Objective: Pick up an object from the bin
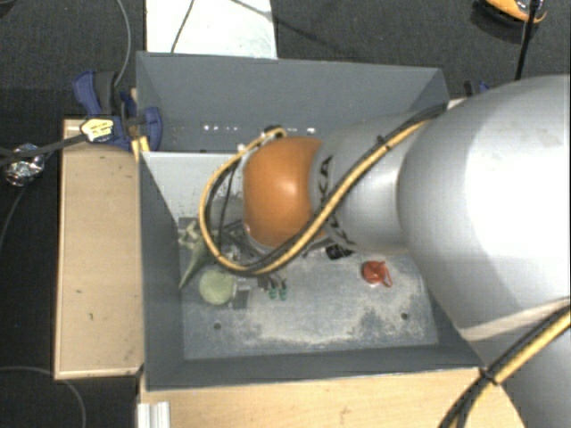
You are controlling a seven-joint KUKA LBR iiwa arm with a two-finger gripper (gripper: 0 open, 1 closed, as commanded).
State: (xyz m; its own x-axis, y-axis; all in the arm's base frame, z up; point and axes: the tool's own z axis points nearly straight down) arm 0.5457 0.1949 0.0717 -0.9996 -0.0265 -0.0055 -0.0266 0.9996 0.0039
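The grey bin (pixel 294 350) holds the arm (pixel 401 203), whose gripper (pixel 245 282) sits low near the left wall, just beside a pale green ball (pixel 214 287) (open or closed, I cannot tell). I judge nothing is lifted yet. A small red piece (pixel 376 273) lies well apart, toward the right wall.

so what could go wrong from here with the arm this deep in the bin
1. The yellow cable loop hangs low beside the pale green round thing and might snag or knock it.
2. That thing lies near the bin's left wall, so the arm may scrape it.
3. The orange wrist cover hides what's underneath.
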